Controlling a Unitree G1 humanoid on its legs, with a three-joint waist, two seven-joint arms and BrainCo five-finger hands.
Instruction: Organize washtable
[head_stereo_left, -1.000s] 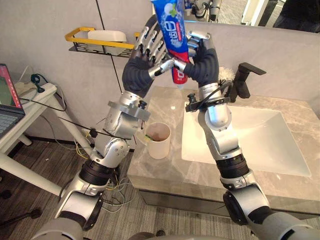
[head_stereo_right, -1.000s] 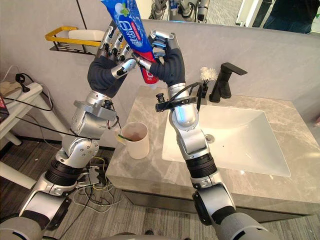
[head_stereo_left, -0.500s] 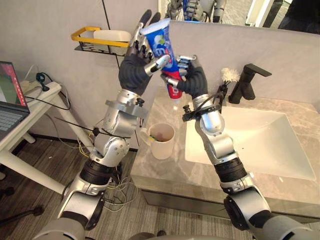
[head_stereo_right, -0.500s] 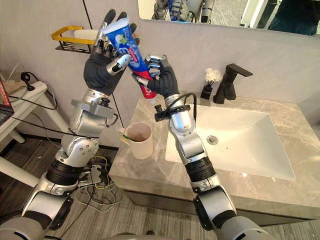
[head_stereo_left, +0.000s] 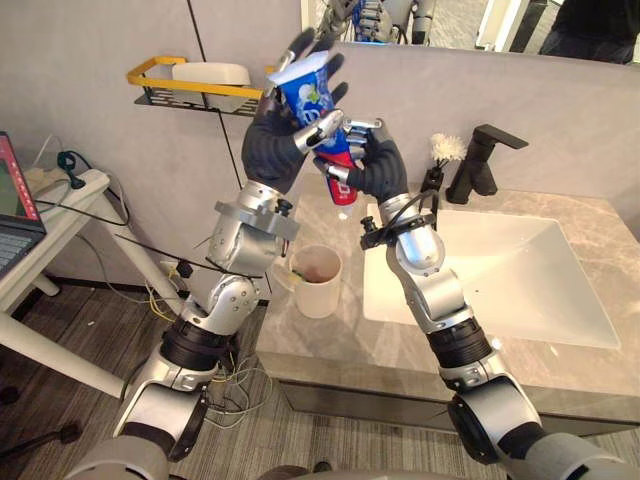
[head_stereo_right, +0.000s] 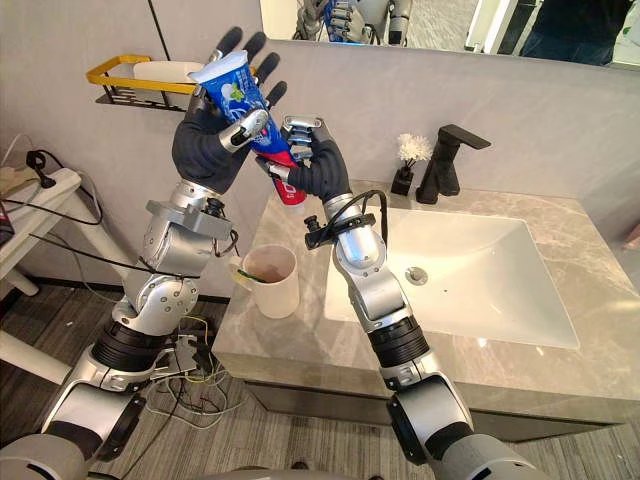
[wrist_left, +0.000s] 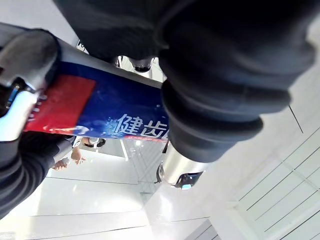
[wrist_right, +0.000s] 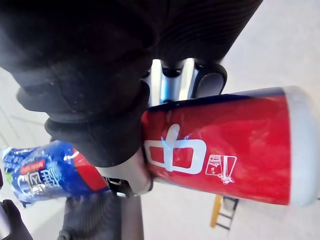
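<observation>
Left eye view, tube (head_stereo_left: 312, 95): looking light, squashy; firmest near cap.
Right hand (head_stereo_left: 375, 170): clasping cap end.
Left hand (head_stereo_left: 270, 150): closing on blue end.

Silver-grey arms (head_stereo_left: 240, 235) (robot hands (head_stereo_left: 272, 150) blk-ribbed).

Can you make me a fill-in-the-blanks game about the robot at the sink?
1. The right robot hand holds a tube of ____.
2. The faucet by the sink is coloured ____.
3. The wall shelf has a ____ rim.
Missing words: toothpaste, black, yellow.
</observation>
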